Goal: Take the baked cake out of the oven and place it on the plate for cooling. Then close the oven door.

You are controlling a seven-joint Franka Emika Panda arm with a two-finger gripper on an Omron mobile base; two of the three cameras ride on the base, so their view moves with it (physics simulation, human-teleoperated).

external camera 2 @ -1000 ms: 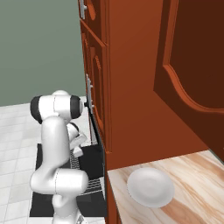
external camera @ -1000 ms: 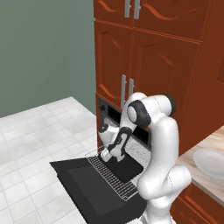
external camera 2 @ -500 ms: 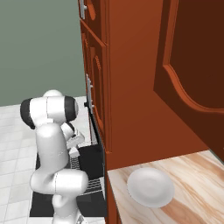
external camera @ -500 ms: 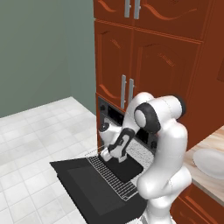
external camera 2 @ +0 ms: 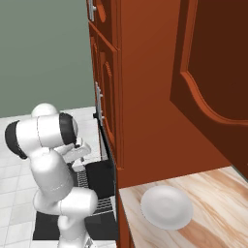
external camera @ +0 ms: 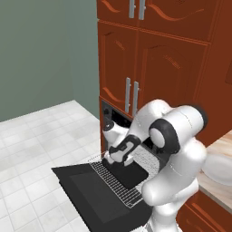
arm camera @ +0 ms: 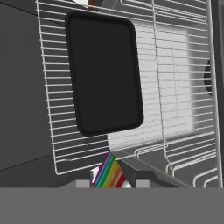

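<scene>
black tray, white plate, red-brown cabinets

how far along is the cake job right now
Done: oven door is down and the wire rack with its black tray is out. In hand: gripper closed on a small striped piece, apparently the cake. Left: set it on the white plate, shut the door.

My oven door lies folded down flat in front of the oven, with the wire rack pulled out over it. A black tray sits on the rack, and my gripper hangs just above the tray's far end. The white plate waits on the wooden counter at the right edge.
</scene>
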